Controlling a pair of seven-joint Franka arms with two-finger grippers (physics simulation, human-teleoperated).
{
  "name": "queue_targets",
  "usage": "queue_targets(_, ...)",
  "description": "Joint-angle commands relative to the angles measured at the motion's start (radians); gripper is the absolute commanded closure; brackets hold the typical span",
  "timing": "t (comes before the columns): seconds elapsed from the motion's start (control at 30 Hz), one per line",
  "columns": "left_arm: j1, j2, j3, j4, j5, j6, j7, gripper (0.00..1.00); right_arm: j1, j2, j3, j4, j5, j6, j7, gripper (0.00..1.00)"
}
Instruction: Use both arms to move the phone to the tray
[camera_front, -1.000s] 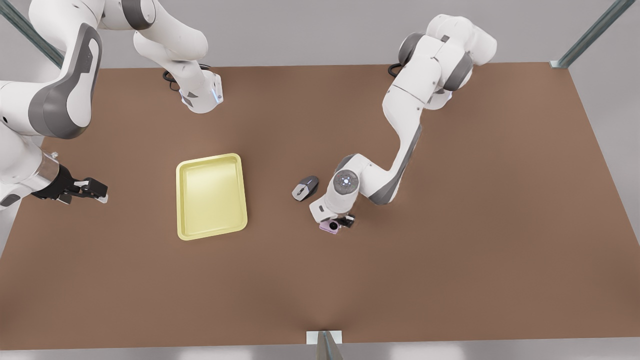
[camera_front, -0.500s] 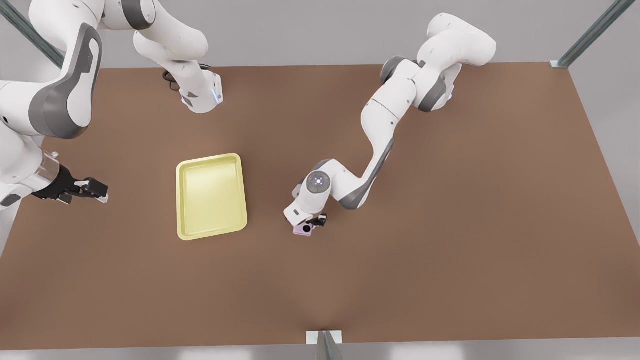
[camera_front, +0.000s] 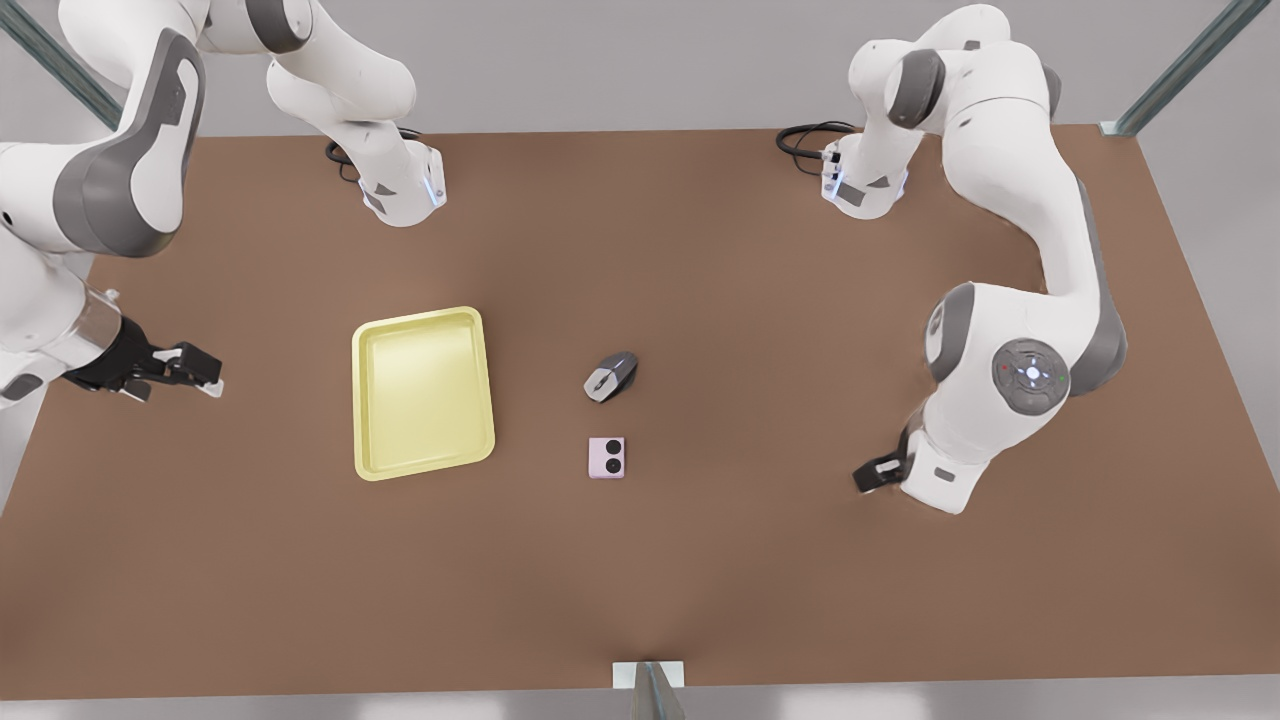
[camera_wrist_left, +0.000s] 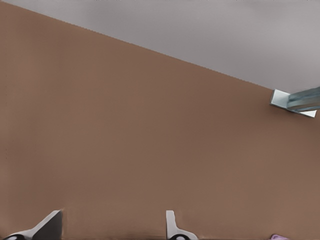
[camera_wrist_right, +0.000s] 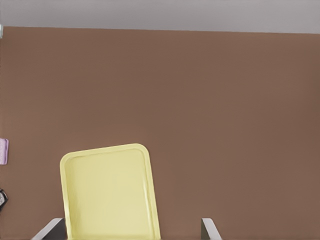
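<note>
Since a moment ago the left gripper (camera_front: 868, 476) has released the phone (camera_front: 607, 457) and retreated, fingers spread; right gripper (camera_front: 192, 369), also spread, waits beyond the tray (camera_front: 423, 392), which lies between them.

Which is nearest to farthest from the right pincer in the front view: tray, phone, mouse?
From the right pincer, at the front view's left:
1. Tray, just beside it toward the middle.
2. Phone and mouse, past the tray: too close to call.
</note>
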Motion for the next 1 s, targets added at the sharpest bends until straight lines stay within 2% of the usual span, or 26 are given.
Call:
queue_targets(0.0,0.039,-0.086,0.017,-0.029,0.003,-0.264,0.443,0.00,-0.002,-0.004,-0.004,-0.001,-0.001,-0.024,0.003,0.00)
queue_targets(0.07,0.131,-0.302,-0.047,-0.230,0.058,-0.209,0.539,0.00,-0.002,0.009,-0.001,-0.001,-0.024,-0.021,-0.001,0.00)
queue_targets(0.1,0.131,-0.413,-0.052,-0.371,0.108,-0.142,0.541,0.00,0.001,0.001,0.001,-0.009,-0.031,-0.021,-0.003,0.00)
queue_targets(0.17,0.131,-0.506,-0.052,-0.485,0.122,-0.109,0.549,0.00,0.038,-0.008,-0.001,-0.018,-0.035,-0.030,-0.004,0.00)
queue_targets(0.3,0.132,-0.460,-0.043,-0.425,0.115,-0.137,0.546,0.00,0.050,-0.013,0.005,-0.051,-0.045,-0.039,0.000,0.00)
queue_targets(0.67,0.132,-0.378,-0.046,-0.422,0.106,-0.132,0.595,0.00,0.052,-0.019,0.010,-0.062,-0.030,-0.039,0.039,0.00)
queue_targets(0.73,0.132,-0.371,-0.044,-0.422,0.111,-0.131,0.595,0.00,0.053,-0.018,0.034,-0.062,-0.030,-0.044,0.057,0.00)
queue_targets(0.8,0.132,-0.370,-0.044,-0.422,0.109,-0.131,0.595,0.00,0.056,-0.007,0.102,-0.062,-0.030,-0.043,0.215,0.00)
queue_targets(0.9,0.131,-0.370,-0.044,-0.422,0.109,-0.129,0.591,0.00,0.225,0.053,0.107,-0.045,-0.027,-0.012,0.520,0.00)
queue_targets(0.97,0.131,-0.368,-0.043,-0.422,0.109,-0.129,0.591,0.00,0.239,0.120,0.189,-0.013,-0.027,0.045,0.654,0.00)
